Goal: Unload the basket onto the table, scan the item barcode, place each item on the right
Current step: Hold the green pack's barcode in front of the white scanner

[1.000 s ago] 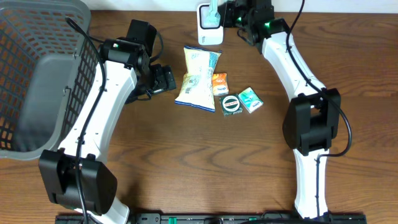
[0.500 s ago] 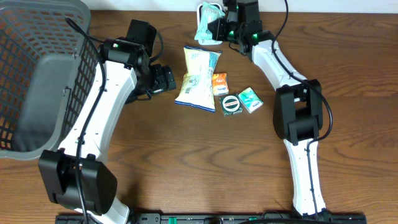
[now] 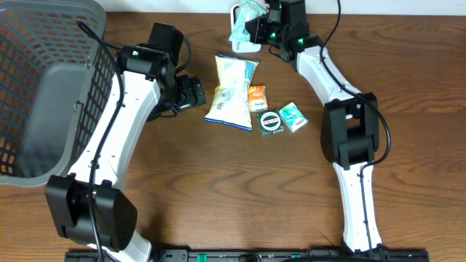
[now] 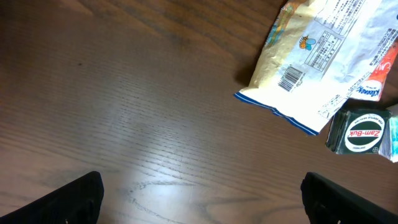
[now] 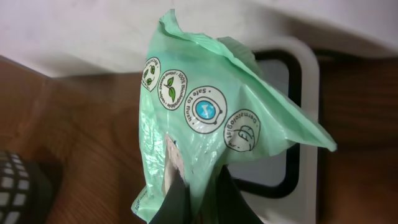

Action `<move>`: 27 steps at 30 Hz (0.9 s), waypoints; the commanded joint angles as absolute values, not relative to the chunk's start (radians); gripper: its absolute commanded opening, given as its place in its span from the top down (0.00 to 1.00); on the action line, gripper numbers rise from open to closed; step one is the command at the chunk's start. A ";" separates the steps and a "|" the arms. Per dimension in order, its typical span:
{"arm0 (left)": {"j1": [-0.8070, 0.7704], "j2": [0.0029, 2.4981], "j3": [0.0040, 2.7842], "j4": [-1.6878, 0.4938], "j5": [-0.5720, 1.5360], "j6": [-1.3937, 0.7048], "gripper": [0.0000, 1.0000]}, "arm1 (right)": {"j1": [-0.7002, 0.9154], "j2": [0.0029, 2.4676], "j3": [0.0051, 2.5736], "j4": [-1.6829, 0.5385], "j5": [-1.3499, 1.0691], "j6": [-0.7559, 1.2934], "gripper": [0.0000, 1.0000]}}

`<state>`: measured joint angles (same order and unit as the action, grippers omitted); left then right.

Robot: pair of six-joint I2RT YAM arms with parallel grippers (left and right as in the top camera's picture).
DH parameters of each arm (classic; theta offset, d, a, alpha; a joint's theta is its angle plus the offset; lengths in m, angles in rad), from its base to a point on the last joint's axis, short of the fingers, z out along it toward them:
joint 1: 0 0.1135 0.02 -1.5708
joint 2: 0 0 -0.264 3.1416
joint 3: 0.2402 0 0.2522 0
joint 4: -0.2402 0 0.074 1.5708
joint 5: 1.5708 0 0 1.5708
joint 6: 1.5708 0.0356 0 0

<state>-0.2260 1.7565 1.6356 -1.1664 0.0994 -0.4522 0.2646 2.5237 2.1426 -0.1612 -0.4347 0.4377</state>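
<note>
The green packet (image 3: 246, 16) is pinched between the pressed-together fingers of the right end effector (image 3: 261, 22) and is held just above the scanner (image 3: 247, 46), at the 12 o'clock edge of the table (image 3: 218, 189). In the right wrist view the packet is seen draped across the scanner's dark window, with round emblems facing the camera. No barcode can be made out on it, so it cannot be told whether the code is turned toward the window. The pickup and the carry are judged done. What appears left is the presenting of the code, and perhaps a turn of the packet.

The left end effector (image 3: 195, 93) is spread wide and empty, just to the 9 o'clock side of the snack bag (image 3: 231, 91). An orange sachet (image 3: 257, 97), a dark box with a round label (image 3: 271, 122) and a green box (image 3: 293, 116) lie close together near the table's middle, unscanned as far as can be judged.

Room is tight at 12 o'clock, where the scanner is set near the table edge. The 9 o'clock side is taken up by the basket (image 3: 44, 87). Bare wood is left open from 4 to 7 o'clock.
</note>
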 commanded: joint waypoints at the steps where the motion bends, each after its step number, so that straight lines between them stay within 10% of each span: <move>1: -0.224 1.760 1.631 -1.169 0.097 -0.465 0.00 | 0.231 2.493 2.218 -0.149 -0.459 0.517 0.99; 27: -0.224 1.760 1.631 -1.169 0.097 -0.465 0.00 | 0.244 2.476 2.235 -0.198 -0.521 0.526 0.99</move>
<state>-0.2260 1.7565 1.6356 -1.1664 0.0998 -0.4522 0.2489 2.5237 2.2242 -0.2016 -0.4911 0.5404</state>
